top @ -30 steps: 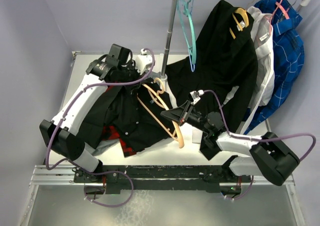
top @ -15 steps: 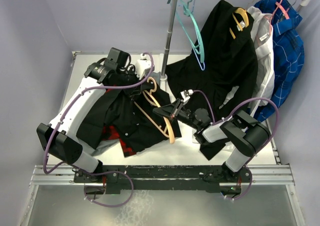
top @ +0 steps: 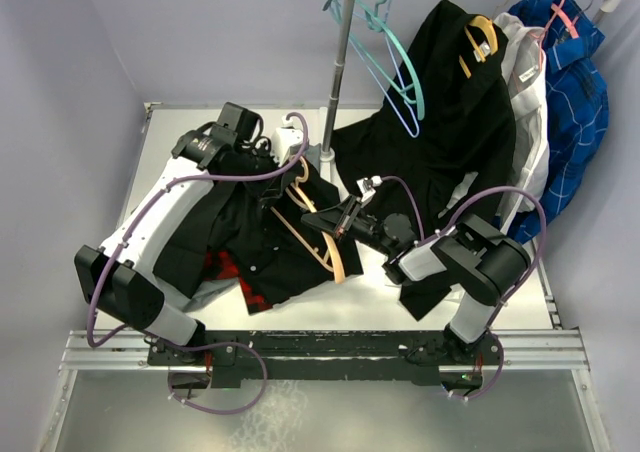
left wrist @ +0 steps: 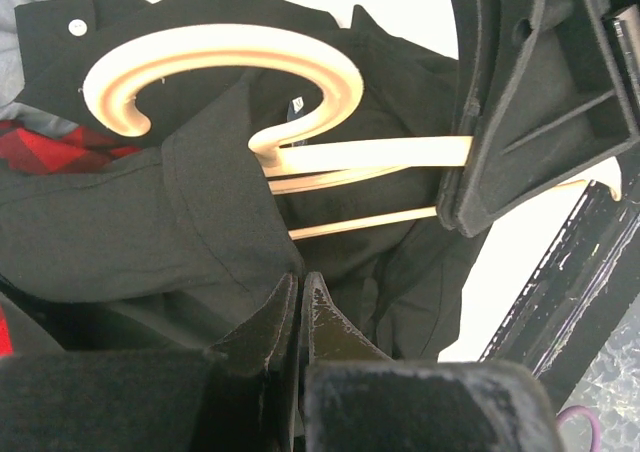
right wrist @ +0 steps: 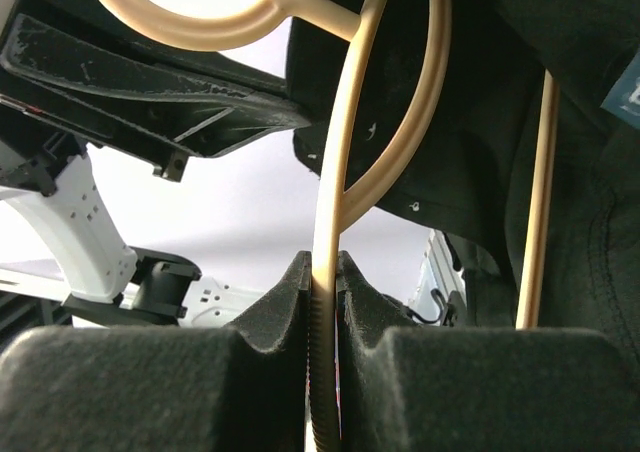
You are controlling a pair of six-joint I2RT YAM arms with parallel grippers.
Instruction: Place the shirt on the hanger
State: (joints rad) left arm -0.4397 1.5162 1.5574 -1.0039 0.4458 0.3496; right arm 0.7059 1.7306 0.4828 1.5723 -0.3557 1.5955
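The black button-up collared shirt (top: 255, 237) lies crumpled on the left-centre of the white table (top: 350, 307), on top of a red-and-black plaid garment (top: 222, 267) whose edge shows at the near side. The light tan wooden clothes hanger (left wrist: 360, 154) lies across the right part of this shirt, its shoulders running toward the near edge and its curved hook (left wrist: 220, 60) pointing away from the arm bases, near the foot of the grey rack pole (top: 340, 82). In the left wrist view, shirt fabric covers one shoulder of the hanger; the hook and the other shoulder are exposed, and a small white button (left wrist: 75, 25) shows beside the hook. The left gripper (left wrist: 298, 290) is positioned at the collar end of the shirt, just beside the hook; its jaws are pressed together, and a fold of the shirt fabric runs into the tips. The right gripper (right wrist: 322, 272) is positioned at the middle of the table; its jaws are clamped on the exposed shoulder of the hanger, which passes upright between the pads. On the rail above hang teal hangers (top: 395, 57), a longer black garment (top: 440, 112) and a blue checked shirt (top: 570, 82).
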